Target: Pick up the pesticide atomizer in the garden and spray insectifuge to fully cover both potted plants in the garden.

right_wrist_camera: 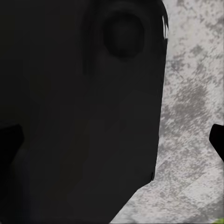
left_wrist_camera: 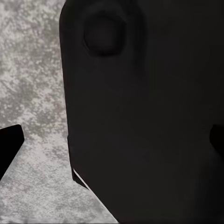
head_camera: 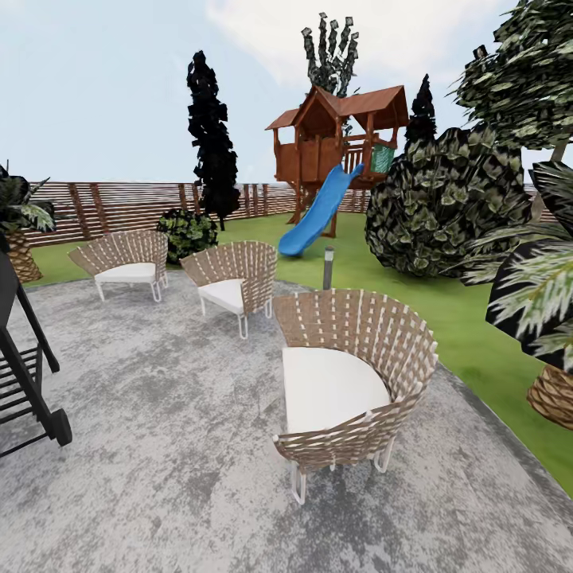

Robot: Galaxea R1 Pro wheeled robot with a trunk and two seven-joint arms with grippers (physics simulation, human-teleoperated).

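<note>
Head view: the robot stands on the grey paved patio [head_camera: 159,446], on its way, with neither atomizer nor potted plants showing.

Both wrist cameras look down past dark robot bodywork onto paving, likely arms tucked for travel; finger state I cannot tell. Three woven chairs [head_camera: 350,382] block the direct line; lawn [head_camera: 446,302], bush [head_camera: 446,203], playhouse slide [head_camera: 318,211] and slat fence [head_camera: 119,207] lie beyond.
</note>
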